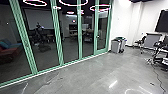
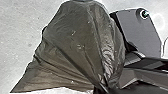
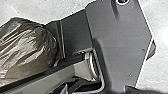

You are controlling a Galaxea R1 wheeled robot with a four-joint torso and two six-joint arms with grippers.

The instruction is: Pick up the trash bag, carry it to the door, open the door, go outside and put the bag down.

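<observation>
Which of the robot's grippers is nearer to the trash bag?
Left. The trash bag's gathered end reaches the left gripper; the right gripper is off to one side, beside the bag.

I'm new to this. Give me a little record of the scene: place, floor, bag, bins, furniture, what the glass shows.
place: indoor room, green-framed glass wall
floor: smooth, gray, shiny
trash bag: dark, bulging, wrinkled, near both wrist cameras
bins: gray, near the glass wall's far end
furniture: chair beyond the bins
glass: red seating, glowing rings
</observation>
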